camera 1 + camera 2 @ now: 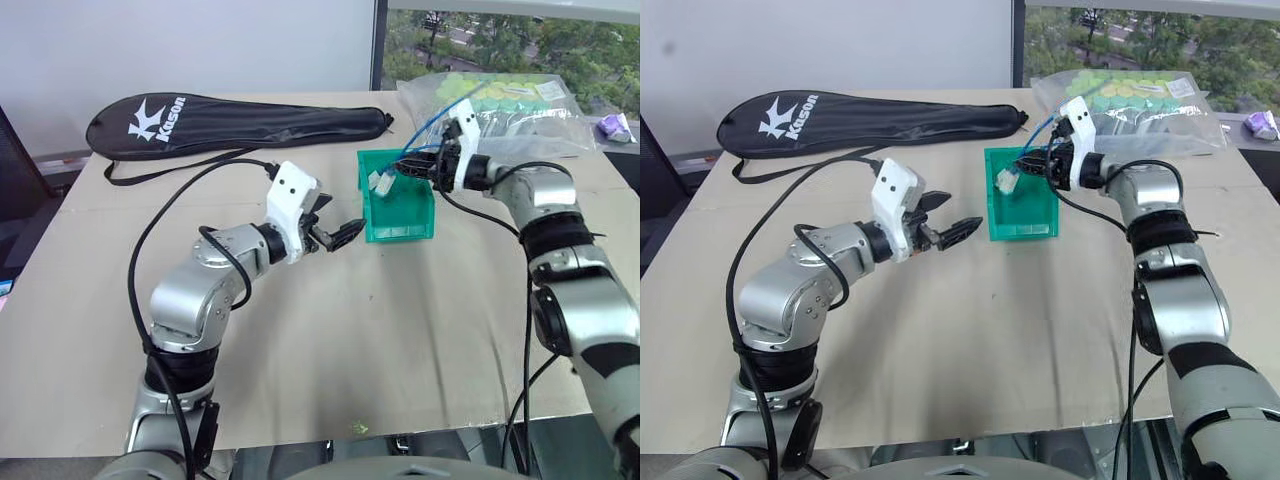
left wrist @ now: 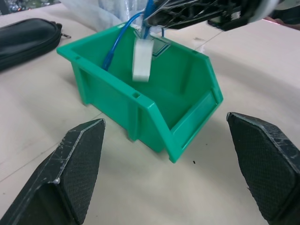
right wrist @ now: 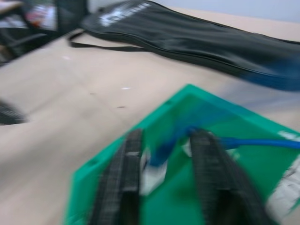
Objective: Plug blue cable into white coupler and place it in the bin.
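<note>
Right claw (image 1: 412,170) hangs over the open top of the bin (image 1: 405,228), its two fingers parted with a clear gap in the right wrist view, and the blue cable (image 1: 420,135) runs up between them. Whether the fingers grip the cable or have let it go, I cannot tell: the wrist view is smeared just there. The white coupler (image 2: 142,60) dangles from the cable's lower end, upright, inside the bin's walls but not resting on its floor, as the left wrist view shows. Since the block hangs from the cable by its plug end, the plugging step looks done.

Left claw (image 1: 337,233) is released, fingers spread wide and empty, hovering above the counter (image 1: 330,340) just beside the bin's low front lip and pointing at it; it touches nothing.

What remains, by my reading, is only the drop: the joined pair must settle onto the bin floor, with the cable's loose loop, which rises above the rim towards a clear bag (image 1: 520,100) behind, coming in too. A black racket case (image 1: 230,120) lies well apart at the counter's far side and plays no part.
</note>
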You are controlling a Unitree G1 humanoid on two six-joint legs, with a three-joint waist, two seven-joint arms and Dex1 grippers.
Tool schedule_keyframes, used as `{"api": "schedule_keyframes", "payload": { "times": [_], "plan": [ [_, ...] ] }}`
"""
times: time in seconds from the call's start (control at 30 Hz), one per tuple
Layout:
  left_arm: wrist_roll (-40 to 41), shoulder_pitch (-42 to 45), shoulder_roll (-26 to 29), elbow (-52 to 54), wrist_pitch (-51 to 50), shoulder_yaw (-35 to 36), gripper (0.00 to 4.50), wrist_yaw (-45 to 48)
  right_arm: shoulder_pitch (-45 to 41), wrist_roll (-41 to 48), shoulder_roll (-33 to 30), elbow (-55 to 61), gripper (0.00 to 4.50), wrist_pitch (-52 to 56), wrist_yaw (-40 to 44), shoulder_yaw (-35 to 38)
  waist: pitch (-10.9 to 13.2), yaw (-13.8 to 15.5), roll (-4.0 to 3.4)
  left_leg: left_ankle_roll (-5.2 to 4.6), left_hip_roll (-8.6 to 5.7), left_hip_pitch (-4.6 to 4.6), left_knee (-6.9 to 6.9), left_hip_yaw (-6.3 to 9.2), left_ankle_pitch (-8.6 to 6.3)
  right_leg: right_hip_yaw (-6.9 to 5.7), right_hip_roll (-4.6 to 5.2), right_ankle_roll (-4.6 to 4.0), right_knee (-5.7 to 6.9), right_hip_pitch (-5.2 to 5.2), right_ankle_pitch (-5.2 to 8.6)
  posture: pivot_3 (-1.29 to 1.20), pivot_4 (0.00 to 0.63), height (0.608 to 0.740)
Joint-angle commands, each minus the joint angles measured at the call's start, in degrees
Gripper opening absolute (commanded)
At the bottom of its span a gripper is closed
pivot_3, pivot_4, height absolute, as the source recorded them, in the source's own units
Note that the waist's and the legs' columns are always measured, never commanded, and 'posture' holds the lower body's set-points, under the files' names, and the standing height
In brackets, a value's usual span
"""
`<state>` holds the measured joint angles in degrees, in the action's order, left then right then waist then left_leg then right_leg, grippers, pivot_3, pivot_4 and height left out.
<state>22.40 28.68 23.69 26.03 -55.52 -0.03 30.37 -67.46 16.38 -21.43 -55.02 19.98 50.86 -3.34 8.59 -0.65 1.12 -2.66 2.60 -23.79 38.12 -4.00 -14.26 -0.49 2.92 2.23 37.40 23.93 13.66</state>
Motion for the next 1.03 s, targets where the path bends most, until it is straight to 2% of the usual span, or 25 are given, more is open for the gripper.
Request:
{"api": "schedule_keyframes", "payload": {
  "times": [0.03, 0.07, 0.1, 0.13, 0.27, 0.4, 0.53, 0.63, 0.8, 1.03],
  "plan": [
    [1.33, 0.99, 0.14, 2.16, -0.28, 1.21, 4.28, -1.14, -2.53, -1.45, -1.35, -3.06, 3.19, -4.36, -4.65, 3.78, 0.02, 0.12, 0.0, 0.13, 0.01, -0.01, 0.0, 0.0, 0.07, -0.01, 0.04, 0.0, -0.02, 0.0, 0.0, 0.0, 0.15, 0.74],
    [1.61, 0.85, 0.2, 2.44, -0.46, 1.3, 4.28, -1.35, -2.1, -1.68, -1.81, -2.66, 3.73, -4.44, -4.64, 4.12, 0.02, 0.09, 0.0, 0.19, 0.0, -0.04, -0.01, -0.01, 0.11, 0.0, 0.08, 0.0, -0.04, 0.0, 0.0, 0.0, 0.15, 0.74],
    [1.84, 0.53, 0.22, 2.76, -0.63, 1.41, 4.28, -1.52, -0.96, -2.11, -2.6, -1.31, 4.0, -4.4, -4.37, 4.18, 0.02, 0.05, -0.01, 0.21, -0.01, -0.04, -0.01, -0.03, 0.12, 0.02, 0.1, 0.0, -0.06, 0.0, 0.0, 0.0, 0.15, 0.74],
    [2.0, 0.06, 0.27, 3.09, -0.6, 1.49, 4.28, -1.62, 1.05, -2.53, -3.74, 1.32, 4.48, -4.21, -3.6, 4.03, 0.02, 0.04, -0.01, 0.21, -0.03, -0.05, -0.01, -0.06, 0.12, 0.04, 0.15, 0.01, -0.08, 0.0, 0.0, 0.0, 0.15, 0.74],
    [1.94, -3.46, 1.22, 4.74, 1.62, 1.38, 4.28, -1.62, 14.1, 1.03, -8.75, 20.46, 4.48, 1.93, 2.3, 5.03, 0.02, 0.1, 0.0, 0.21, -0.06, -0.08, -0.06, -0.01, 0.12, -0.01, 0.22, 0.03, -0.27, -0.08, -0.02, 0.0, 0.15, 0.74],
    [-3.69, -11.82, 4.23, 5.36, 8.1, -2.1, 4.28, -2.83, 33.53, 9.46, -12.46, 44.27, 4.48, 8.88, 5.29, 9.72, 0.0, 0.43, -0.02, 0.23, -0.01, -0.06, -0.29, 0.09, 0.12, 0.03, 0.25, 0.06, -0.42, -0.11, -0.02, 0.0, 0.15, 0.74],
    [-6.22, -20.19, 5.05, 5.4, 13.41, -2.4, 4.28, -3.79, 50.61, 10.92, -12.56, 57.65, 4.48, 4.85, 3.31, 14.4, 0.02, 0.12, -0.07, 0.11, 0.05, 0.06, -0.62, 0.06, 0.05, 0.05, 0.22, 0.07, -0.42, -0.03, -0.01, 0.0, 0.15, 0.74],
    [-6.49, -27.14, 2.47, 6.17, 18.44, -1.49, 4.28, -5.16, 60.48, 9.47, -11.89, 61.29, 4.48, -3.62, 3.94, 17.14, 0.01, 0.1, -0.09, 0.03, 0.06, 0.17, -0.61, 0.07, 0.01, 0.01, 0.17, 0.05, -0.38, -0.09, -0.01, 0.0, 0.15, 0.74],
    [-8.96, -37.52, 1.83, 5.0, 29.73, -1.42, 4.28, -4.08, 70.98, 8.18, -13.12, 60.89, 4.48, -12.63, 7.76, 18.19, 0.02, 0.06, -0.05, 0.03, -0.02, 0.61, -0.58, -0.25, 0.03, 0.23, 0.19, -0.18, -0.42, -0.4, 0.12, 0.0, 0.15, 0.74],
    [-8.64, -44.0, 2.79, 3.06, 37.08, -1.24, 4.28, -0.31, 76.84, 10.3, -14.02, 59.42, 4.48, -13.75, 9.27, 19.38, 0.02, 0.16, -0.05, 0.03, 0.02, 0.87, -0.58, -0.41, 0.02, 0.36, 0.25, -0.21, -0.42, -0.56, 0.14, 0.0, 0.15, 0.74]
  ]
}}
